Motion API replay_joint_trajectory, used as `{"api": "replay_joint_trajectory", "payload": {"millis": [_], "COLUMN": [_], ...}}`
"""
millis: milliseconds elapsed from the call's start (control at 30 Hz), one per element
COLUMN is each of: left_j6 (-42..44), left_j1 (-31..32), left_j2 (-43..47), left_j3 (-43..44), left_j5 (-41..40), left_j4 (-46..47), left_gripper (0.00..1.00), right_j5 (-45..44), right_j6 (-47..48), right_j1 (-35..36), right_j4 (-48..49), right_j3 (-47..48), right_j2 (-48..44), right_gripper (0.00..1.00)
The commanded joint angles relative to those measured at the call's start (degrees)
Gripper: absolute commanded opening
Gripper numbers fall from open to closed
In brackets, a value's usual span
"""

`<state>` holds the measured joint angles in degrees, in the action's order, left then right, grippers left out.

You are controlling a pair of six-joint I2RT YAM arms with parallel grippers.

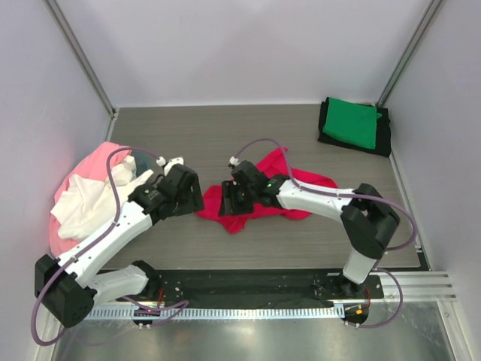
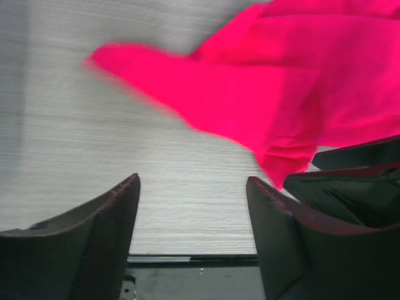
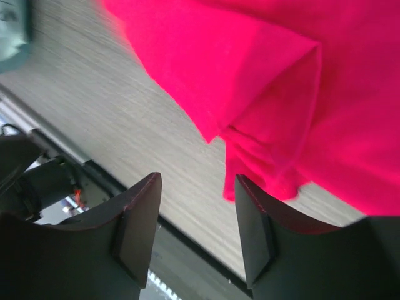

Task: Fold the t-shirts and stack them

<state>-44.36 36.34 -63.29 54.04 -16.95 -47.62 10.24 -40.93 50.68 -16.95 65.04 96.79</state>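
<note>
The crimson t-shirt lies crumpled on the table's middle; it also shows in the left wrist view and the right wrist view. My left gripper is open and empty, just left of the shirt's left edge. My right gripper is open and empty above the shirt's near-left part. A folded green t-shirt lies on a folded black one at the back right. A pile of light pink, white and greyish-teal shirts lies at the left.
The wood-grain table is walled by white panels at back and sides. A black strip and metal rail run along the near edge, where the arm bases stand. The right gripper's body shows at the right of the left wrist view.
</note>
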Motion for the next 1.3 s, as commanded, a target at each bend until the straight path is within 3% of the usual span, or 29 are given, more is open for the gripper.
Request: {"api": "replay_joint_trajectory", "payload": {"millis": [0,167,633,933,967,1067,1267], "left_j6": [0.32,2.52,3.49,3.66,3.67,3.67,3.75], "left_j1": [-2.93,-5.75,-5.84,-5.84,-5.84,-5.84,-5.84], "left_j2": [4.30,8.00,9.15,9.50,9.50,9.15,9.06], "left_j3": [-1.57,-0.96,-1.39,-1.83,-1.92,-1.92,-2.01], "left_j5": [-2.03,-3.35,-3.35,-3.53,-3.70,-3.88,-4.58], "left_j4": [-3.09,-5.91,-5.38,-4.77,-4.68,-4.59,-4.50], "left_gripper": [0.75,0.82,0.82,0.82,0.82,0.82,0.82], "right_j5": [-3.47,-7.07,-9.10,-8.92,-8.83,-8.75,-12.67], "right_j6": [-0.82,-0.65,-1.52,-1.79,-1.87,-2.14,-1.09], "right_j1": [1.79,3.81,4.70,4.96,4.96,4.96,5.40], "right_j4": [-1.24,-3.88,-5.81,-6.87,-7.13,-8.44,-19.04], "right_j3": [5.18,9.14,14.59,16.70,16.79,17.58,21.44], "right_j2": [3.74,9.11,15.53,15.97,15.88,15.53,10.53], "right_gripper": [0.54,0.52,0.42,0.23,0.14,0.01,0.01]}}
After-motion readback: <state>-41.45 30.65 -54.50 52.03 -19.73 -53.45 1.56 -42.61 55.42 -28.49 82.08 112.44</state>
